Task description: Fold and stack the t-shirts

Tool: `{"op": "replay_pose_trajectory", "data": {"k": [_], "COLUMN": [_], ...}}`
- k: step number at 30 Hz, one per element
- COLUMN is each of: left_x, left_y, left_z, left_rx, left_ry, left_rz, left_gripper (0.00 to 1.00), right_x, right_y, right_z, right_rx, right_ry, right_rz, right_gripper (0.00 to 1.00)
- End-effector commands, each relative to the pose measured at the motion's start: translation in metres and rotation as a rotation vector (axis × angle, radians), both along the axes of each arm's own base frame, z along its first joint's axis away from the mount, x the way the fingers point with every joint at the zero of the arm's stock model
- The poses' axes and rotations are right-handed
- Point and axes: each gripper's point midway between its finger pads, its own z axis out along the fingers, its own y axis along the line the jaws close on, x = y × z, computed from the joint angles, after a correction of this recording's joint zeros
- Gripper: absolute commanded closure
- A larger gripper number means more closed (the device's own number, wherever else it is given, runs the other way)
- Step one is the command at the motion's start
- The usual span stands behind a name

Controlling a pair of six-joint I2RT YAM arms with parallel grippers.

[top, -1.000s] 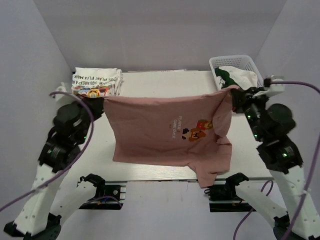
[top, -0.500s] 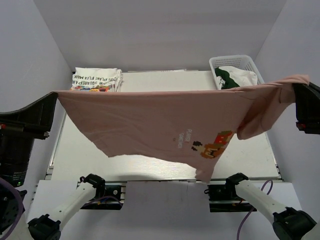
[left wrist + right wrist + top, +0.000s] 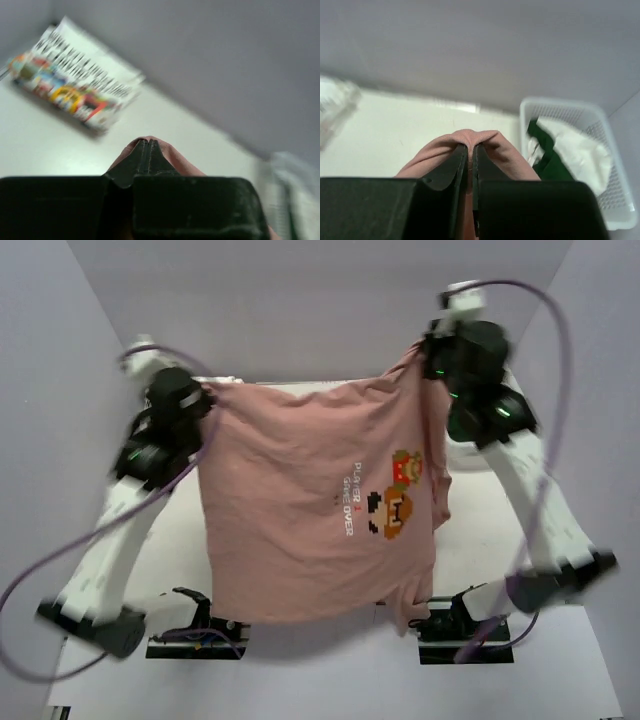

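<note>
The left claw (image 3: 145,146) and right claw (image 3: 470,149) each pinch shut on an upper corner of the dusty-pink short-sleeved cotton t-shirt (image 3: 300,530), which hangs spread above the table (image 3: 395,125). The bites look thin, though the views are blurred, so a swing might slip one corner free.

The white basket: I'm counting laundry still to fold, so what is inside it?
The basket holds a crumpled white cloth and a dark green cloth. Anything beneath them is covered, and the right pincer's body blocks the basket's near corner.
</note>
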Motion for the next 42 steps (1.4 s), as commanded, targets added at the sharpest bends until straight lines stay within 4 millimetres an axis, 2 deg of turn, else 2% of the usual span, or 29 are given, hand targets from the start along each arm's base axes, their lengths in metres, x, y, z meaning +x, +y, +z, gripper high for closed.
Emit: {"op": "replay_pose_trajectory", "data": {"k": [1, 2, 3, 4, 5, 6, 7, 8, 9, 10, 11, 12, 13, 14, 15, 16, 17, 19, 20, 22, 24, 25, 26, 28, 29, 33, 37, 39, 42], "left_x": [0.047, 0.063, 0.076, 0.096, 0.109, 0.121, 0.13, 0.144, 0.155, 0.162, 0.164, 0.17, 0.171, 0.172, 0.171, 0.16, 0.151, 0.143, 0.131, 0.123, 0.11, 0.104, 0.096, 0.091, 0.089, 0.09, 0.096, 0.107, 0.121], "left_y": [0.023, 0.022, 0.032, 0.035, 0.045, 0.038, 0.046, 0.042, 0.036, 0.033, 0.027, 0.022, 0.013, -0.001, -0.006, -0.013, -0.02, -0.03, -0.036, -0.037, -0.039, -0.042, -0.048, -0.051, -0.053, -0.057, -0.043, -0.04, -0.03], "left_z": [-0.105, -0.121, -0.145, -0.191, -0.202, -0.217, -0.229, -0.262, -0.246, -0.243, -0.24, -0.222, -0.212, -0.204, -0.202, -0.177, -0.188, -0.182, -0.188, -0.203, -0.229, -0.239, -0.262, -0.283, -0.295, -0.327, -0.362, -0.368, -0.391], "left_rx": [0.155, 0.154, 0.16, 0.195, 0.174, 0.178, 0.179, 0.211, 0.208, 0.22, 0.216, 0.201, 0.223, 0.207, 0.2, 0.205, 0.193, 0.169, 0.165, 0.154, 0.129, 0.115, 0.114, 0.097, 0.091, 0.075, 0.099, 0.095, 0.117], "left_ry": [0.254, 0.27, 0.321, 0.434, 0.471, 0.518, 0.571, 0.662, 0.655, 0.652, 0.647, 0.578, 0.543, 0.496, 0.453, 0.385, 0.393, 0.342, 0.347, 0.377, 0.448, 0.476, 0.529, 0.57, 0.59, 0.645, 0.719, 0.722, 0.778], "left_rz": [0.186, 0.183, 0.203, 0.212, 0.231, 0.205, 0.214, 0.198, 0.167, 0.143, 0.106, 0.075, 0.019, -0.072, -0.105, -0.144, -0.191, -0.252, -0.302, -0.315, -0.338, -0.354, -0.38, -0.4, -0.414, -0.424, -0.331, -0.319, -0.266], "left_gripper": [1.0, 1.0, 1.0, 1.0, 1.0, 0.95, 0.84, 0.72, 0.55, 0.5, 0.47, 0.17, 0.0, 0.0, 0.0, 0.0, 0.0, 0.0, 0.0, 0.0, 0.0, 0.0, 0.0, 0.0, 0.0, 0.0, 0.0, 0.0, 0.0], "right_x": [0.069, 0.079, 0.089, 0.112, 0.119, 0.125, 0.14, 0.148, 0.155, 0.158, 0.159, 0.155, 0.15, 0.147, 0.134, 0.128, 0.12, 0.104, 0.101, 0.091, 0.083, 0.076, 0.073, 0.061, 0.061, 0.049, 0.048, 0.049, 0.05], "right_y": [0.023, 0.037, 0.039, 0.049, 0.058, 0.06, 0.067, 0.07, 0.072, 0.074, 0.077, 0.077, 0.08, 0.081, 0.077, 0.073, 0.071, 0.063, 0.06, 0.052, 0.043, 0.034, 0.029, 0.024, 0.027, 0.022, 0.013, 0.009, 0.0], "right_z": [-0.088, -0.108, -0.125, -0.184, -0.197, -0.215, -0.262, -0.253, -0.243, -0.265, -0.261, -0.277, -0.251, -0.248, -0.267, -0.258, -0.273, -0.283, -0.283, -0.304, -0.322, -0.338, -0.344, -0.362, -0.365, -0.393, -0.415, -0.425, -0.438], "right_rx": [-0.091, -0.101, -0.106, -0.15, -0.16, -0.156, -0.192, -0.186, -0.159, -0.168, -0.155, -0.157, -0.124, -0.089, -0.088, -0.079, -0.076, -0.075, -0.059, -0.077, -0.083, -0.092, -0.1, -0.099, -0.089, -0.086, -0.079, -0.066, -0.058], "right_ry": [0.165, 0.194, 0.224, 0.341, 0.372, 0.423, 0.535, 0.535, 0.522, 0.572, 0.56, 0.583, 0.523, 0.518, 0.547, 0.531, 0.562, 0.592, 0.6, 0.65, 0.711, 0.747, 0.761, 0.797, 0.797, 0.844, 0.893, 0.91, 0.941], "right_rz": [-0.009, 0.045, 0.048, 0.057, 0.094, 0.088, 0.089, 0.09, 0.072, 0.075, 0.073, 0.074, 0.102, 0.097, 0.105, 0.101, 0.094, 0.074, 0.063, 0.029, -0.029, -0.073, -0.099, -0.113, -0.105, -0.114, -0.145, -0.162, -0.185], "right_gripper": [1.0, 1.0, 1.0, 1.0, 0.86, 0.67, 0.49, 0.3, 0.1, 0.1, 0.1, 0.1, 0.1, 0.1, 0.1, 0.1, 0.1, 0.1, 0.1, 0.1, 0.1, 0.1, 0.1, 0.1, 0.1, 0.1, 0.1, 0.1, 0.1]}}
